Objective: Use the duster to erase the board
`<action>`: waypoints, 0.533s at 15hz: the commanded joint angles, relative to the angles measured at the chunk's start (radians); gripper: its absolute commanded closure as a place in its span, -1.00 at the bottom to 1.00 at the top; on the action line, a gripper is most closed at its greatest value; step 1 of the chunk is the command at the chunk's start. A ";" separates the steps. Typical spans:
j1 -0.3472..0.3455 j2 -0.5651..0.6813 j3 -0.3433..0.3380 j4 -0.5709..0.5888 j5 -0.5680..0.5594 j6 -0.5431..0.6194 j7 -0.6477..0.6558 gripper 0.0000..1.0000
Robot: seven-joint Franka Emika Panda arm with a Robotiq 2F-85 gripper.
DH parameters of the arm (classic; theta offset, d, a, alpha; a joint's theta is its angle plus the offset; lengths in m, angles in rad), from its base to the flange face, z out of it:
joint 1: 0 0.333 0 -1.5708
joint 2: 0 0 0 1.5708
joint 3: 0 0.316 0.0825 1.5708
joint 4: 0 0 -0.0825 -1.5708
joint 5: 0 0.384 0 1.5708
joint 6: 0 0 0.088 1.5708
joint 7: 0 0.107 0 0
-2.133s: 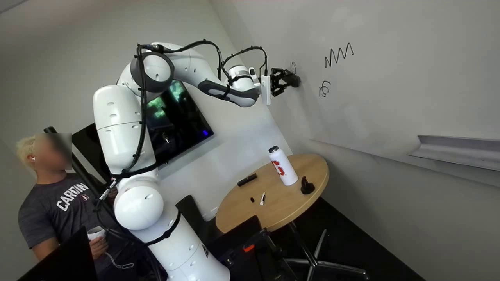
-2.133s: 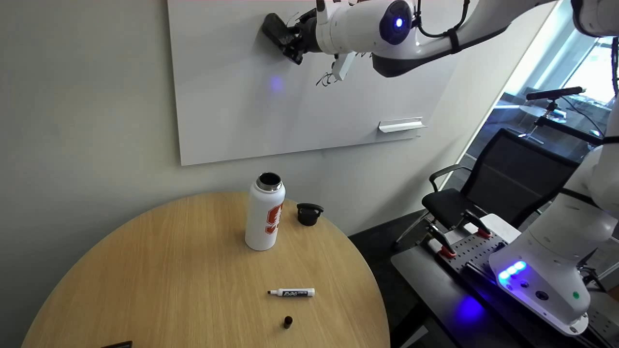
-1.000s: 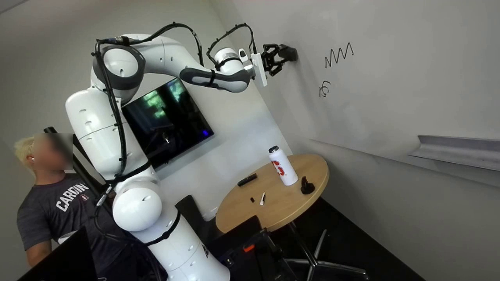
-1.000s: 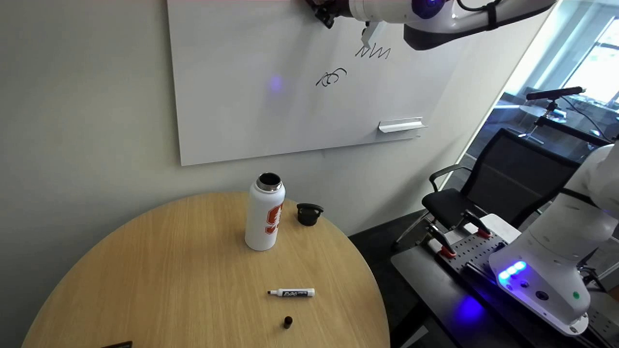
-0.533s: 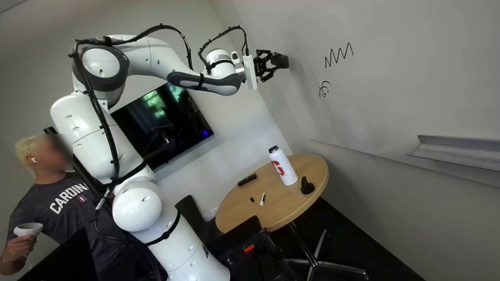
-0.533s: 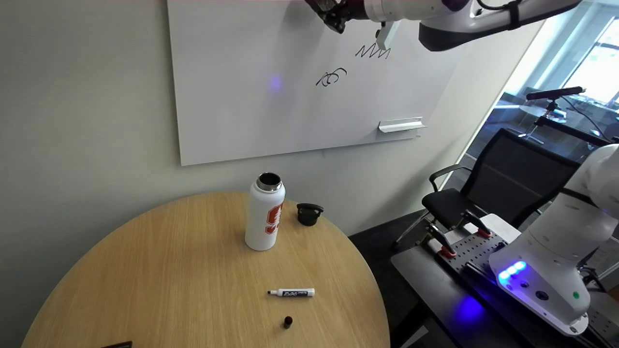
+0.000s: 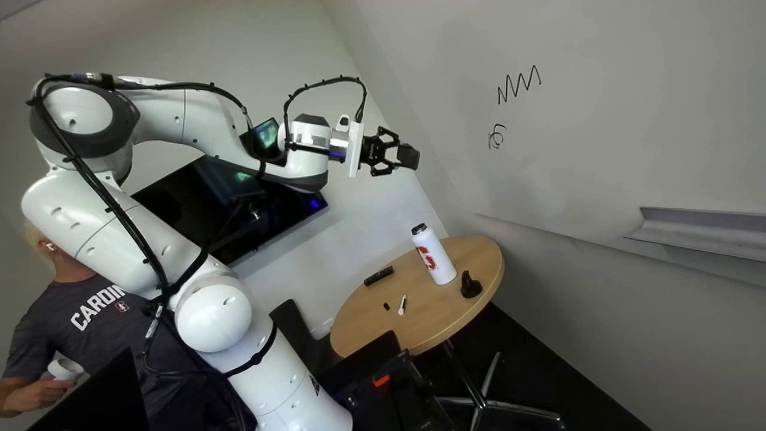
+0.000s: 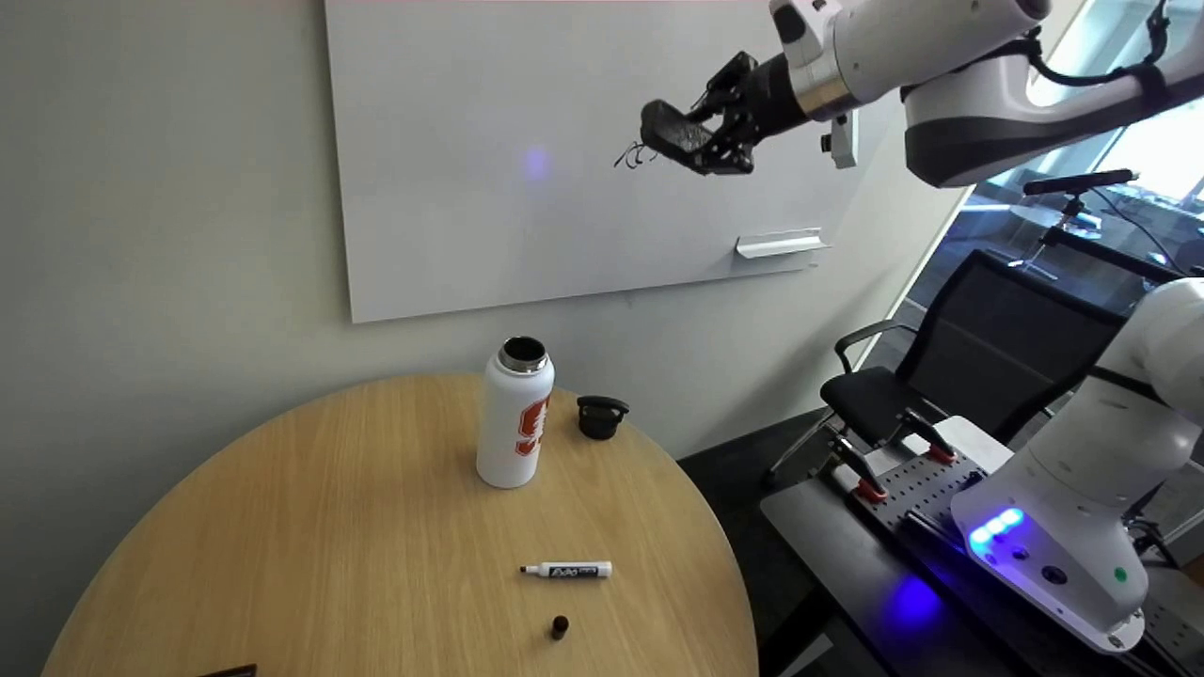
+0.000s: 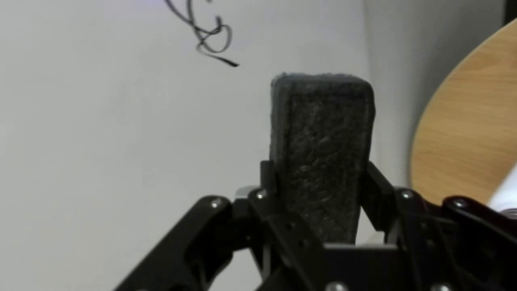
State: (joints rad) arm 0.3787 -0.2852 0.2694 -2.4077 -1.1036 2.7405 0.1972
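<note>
Partly spread pincer [image 9: 320, 178], touching both sides — duster [image 9: 325, 149] clasped between.

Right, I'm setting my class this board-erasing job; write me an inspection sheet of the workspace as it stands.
Surface: round wooden table, small items on it.
Job's things: whiteboard bears a zigzag and a looped scribble; duster is held, seemingly apart from the board.
Clutter: open white bottle, upright; black lid beside it; uncapped dry-erase marker lying down, marker cap apart from it; black elongated object, perhaps a remote, also on the table.
Gripper: shut on the duster, jaws on either side.
Cables: black cables strapped along the robot arm, rising in a loop near the gripper.
Surroundings: person, partly hidden by the arm, holding a white device; wall monitor; black office chair.
</note>
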 commanded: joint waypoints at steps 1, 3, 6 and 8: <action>0.128 -0.043 -0.035 -0.131 0.283 -0.016 -0.245 0.45; 0.209 -0.016 -0.051 -0.161 0.454 -0.035 -0.381 0.45; 0.170 -0.007 0.017 -0.165 0.562 -0.032 -0.450 0.45; 0.168 -0.005 0.038 -0.169 0.595 -0.037 -0.472 -0.05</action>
State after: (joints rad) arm 0.5946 -0.2847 0.2577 -2.5743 -0.5400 2.6977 -0.2516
